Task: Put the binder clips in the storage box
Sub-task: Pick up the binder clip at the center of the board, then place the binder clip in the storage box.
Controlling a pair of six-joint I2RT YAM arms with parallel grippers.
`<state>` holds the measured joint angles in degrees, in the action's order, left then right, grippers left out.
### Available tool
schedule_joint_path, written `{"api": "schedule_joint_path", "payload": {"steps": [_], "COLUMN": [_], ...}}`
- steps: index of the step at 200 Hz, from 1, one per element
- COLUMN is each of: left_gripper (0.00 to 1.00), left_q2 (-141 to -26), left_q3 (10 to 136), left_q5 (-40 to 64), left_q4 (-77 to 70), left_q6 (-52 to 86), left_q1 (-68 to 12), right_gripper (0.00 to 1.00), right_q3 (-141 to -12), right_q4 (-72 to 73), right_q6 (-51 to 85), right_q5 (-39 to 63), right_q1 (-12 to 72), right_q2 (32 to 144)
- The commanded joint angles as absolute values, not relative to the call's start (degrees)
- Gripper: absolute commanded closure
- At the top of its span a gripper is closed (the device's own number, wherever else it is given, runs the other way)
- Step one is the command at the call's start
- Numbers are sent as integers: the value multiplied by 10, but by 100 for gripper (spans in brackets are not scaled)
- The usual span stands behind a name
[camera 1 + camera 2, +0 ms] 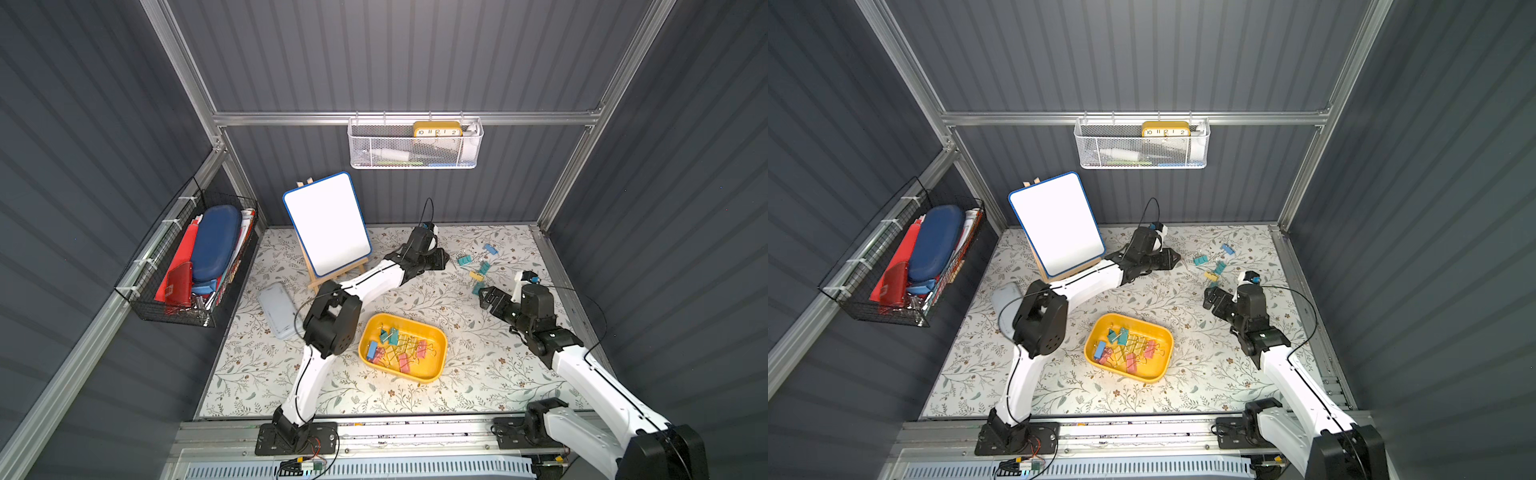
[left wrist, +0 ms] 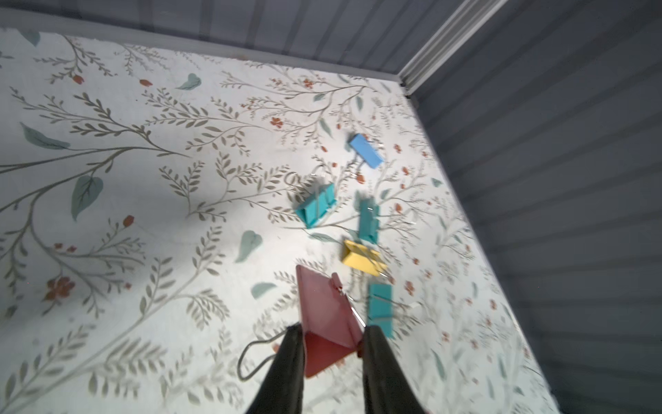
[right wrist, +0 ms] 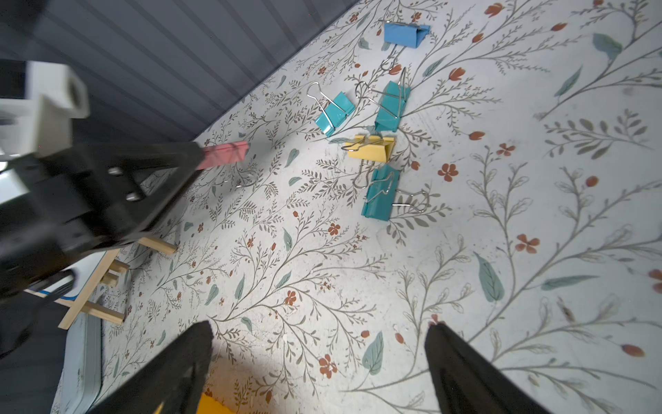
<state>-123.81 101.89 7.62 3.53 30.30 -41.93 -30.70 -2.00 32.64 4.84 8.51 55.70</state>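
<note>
The left pincer (image 2: 331,335) is clenching a pink clip (image 2: 322,312) by its body, with one wire handle trailing below. The clip is clear of the floral bench (image 2: 143,215). In a top view this pincer (image 1: 444,259) is sitting at about 12 o'clock from the storage box (image 1: 434,368).

The right pincer (image 3: 318,329) is standing released, jaws wide apart and grasping nothing. It is hovering at about 2 o'clock from the box in a top view (image 1: 1210,297).

The yellow box is lying near the bench's middle, slightly toward 6 o'clock, and is holding a tangled pile of binder clips (image 1: 399,349) in pink, yellow, teal and blue.

Five loose clips are lying at about 1 o'clock from the box, between the two pincers:
- a blue clip (image 3: 406,34), farthest out
- two teal clips (image 3: 335,113) (image 3: 390,107), side by side
- a yellow clip (image 3: 372,148)
- a third teal clip (image 3: 379,193), just beside the yellow one
</note>
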Motion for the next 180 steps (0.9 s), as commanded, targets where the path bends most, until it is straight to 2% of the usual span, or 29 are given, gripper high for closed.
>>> {"api": "schedule_joint_path", "payload": {"steps": [1,51,60,104,130,180], "left_gripper": [75,77,77,78,77,76], "left_q2": [-1114,-926,-896,-758,-746,-796], "left_q3": [952,869,842,680,625,614], "left_q5": [80,-68,-85,-110,-105,-147], "left_q4": [38,309,346,419,412,424], "left_q6": [350,426,450,537,568,564], "left_q1": [-447,-520,-523,-524,-523,-488], "right_gripper": [3,5,5,8,8,9], "right_q3": [-329,-348,-348,-357,-363,-373], "right_q4": [-41,-65,-66,-83,-94,-103], "right_q6": [338,356,358,375,372,375], "right_q5": [80,135,171,222,222,218], "right_q1": [80,80,80,83,84,89], "right_q2": [547,549,550,565,562,563]}}
